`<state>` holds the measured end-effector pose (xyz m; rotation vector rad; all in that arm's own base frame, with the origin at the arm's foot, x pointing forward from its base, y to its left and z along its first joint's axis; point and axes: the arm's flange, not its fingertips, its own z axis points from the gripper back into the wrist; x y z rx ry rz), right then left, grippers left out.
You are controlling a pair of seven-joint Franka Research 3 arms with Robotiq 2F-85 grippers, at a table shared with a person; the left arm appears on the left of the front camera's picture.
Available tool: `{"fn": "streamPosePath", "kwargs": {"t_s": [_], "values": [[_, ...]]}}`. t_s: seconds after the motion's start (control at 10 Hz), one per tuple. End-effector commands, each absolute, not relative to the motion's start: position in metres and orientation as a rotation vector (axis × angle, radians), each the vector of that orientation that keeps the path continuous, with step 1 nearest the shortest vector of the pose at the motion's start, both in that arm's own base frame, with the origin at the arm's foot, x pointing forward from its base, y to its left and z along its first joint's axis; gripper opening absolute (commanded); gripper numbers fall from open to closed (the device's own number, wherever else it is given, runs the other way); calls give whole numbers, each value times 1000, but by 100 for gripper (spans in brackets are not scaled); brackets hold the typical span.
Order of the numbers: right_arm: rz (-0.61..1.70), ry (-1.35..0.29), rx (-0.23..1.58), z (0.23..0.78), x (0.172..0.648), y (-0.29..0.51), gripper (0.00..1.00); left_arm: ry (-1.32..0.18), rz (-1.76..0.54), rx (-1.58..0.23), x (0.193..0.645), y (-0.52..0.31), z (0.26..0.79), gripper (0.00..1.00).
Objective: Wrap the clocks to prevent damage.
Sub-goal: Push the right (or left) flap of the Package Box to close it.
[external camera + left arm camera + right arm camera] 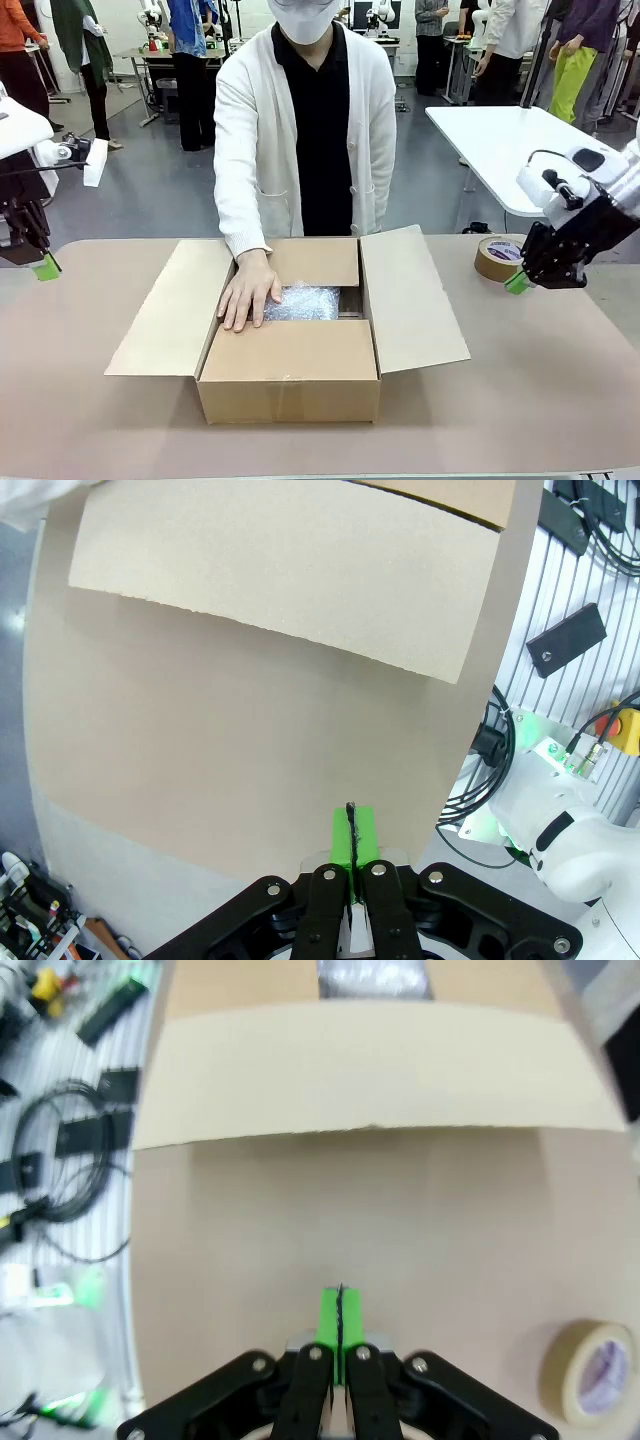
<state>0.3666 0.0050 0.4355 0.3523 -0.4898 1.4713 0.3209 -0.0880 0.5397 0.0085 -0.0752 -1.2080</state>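
Straight ahead, a person's open hand [250, 290] lies flat on the box [290, 385], the bubble-wrapped clocks [303, 303] just beside its fingers. Left wrist: the left gripper [351, 840], pinched empty, faces a flap [290, 580]. Right wrist: the right gripper [340, 1310], likewise pinched empty, tape [597, 1385] beside it.

The left gripper [351, 845] hangs over the tan table [230, 770], its green pads [365, 832] pressed flat together with nothing between them. A cardboard flap [290, 570] lies spread across the far part of the table, its edge slightly bowed. Off the table's right edge are a ribbed metal panel [560, 590], black cables [470, 790], a white robot base [570, 845] and a red button on a yellow housing [625, 725].
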Motion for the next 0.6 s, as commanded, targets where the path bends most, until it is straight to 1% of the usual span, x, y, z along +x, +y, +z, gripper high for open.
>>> {"fn": "streamPosePath", "kwargs": {"t_s": [0.0,0.1,0.2,0.5], "values": [[1448,-537,477,400,378,18,1,-83,-1203,11,320,-88,539,0],[1401,-516,483,400,381,20,1,-83,-1203,11,320,-88,539,0],[1452,-529,425,417,374,3,1,-83,-1203,11,320,-88,539,0],[1452,-529,425,417,374,3,1,-83,-1203,11,320,-88,539,0]]}}
